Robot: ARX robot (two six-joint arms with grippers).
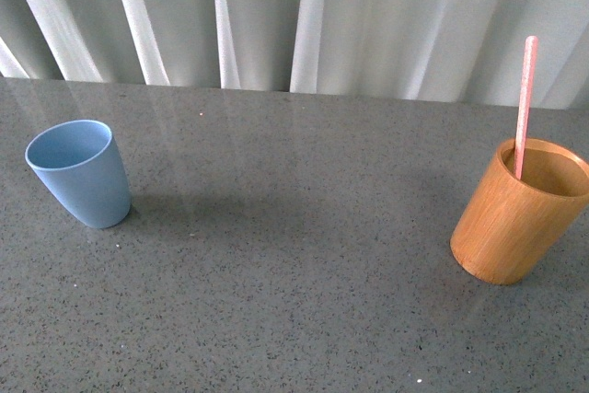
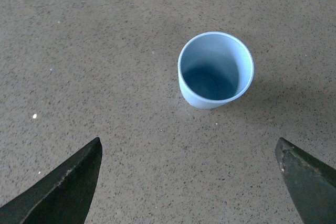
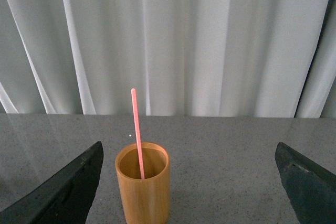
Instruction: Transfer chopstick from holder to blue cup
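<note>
**A:** Where is the pink chopstick [image 1: 525, 103]?

**B:** It is in the holder [image 1: 515, 218], the orange-brown wooden one. That one is on the right side of the gray table [image 1: 294, 301]. The stick stands almost straight up and leans just a little. Its top pokes out high over the rim.

**A:** And the blue cup [image 1: 78, 172]?

**B:** It is way over on the left, standing up with its mouth open to the top. The two are well apart, with speckled gray table between them. There are some soft shadows on it.

**A:** What is behind them?

**B:** A white curtain [image 1: 368, 16] with long folds hangs at the far edge of the table.

**A:** What is the left gripper [image 2: 188, 141] doing?

**B:** Its two dark fingers [image 2: 68, 187] are spread wide. It is up over the table and holds nothing. The blue cup is a bit in front of it, not touching. You can see down to the cup's bottom.

**A:** And the right gripper [image 3: 189, 145]?

**B:** It is spread wide too, and it holds nothing. The holder with the stick is in front of it, not touching either finger.
</note>
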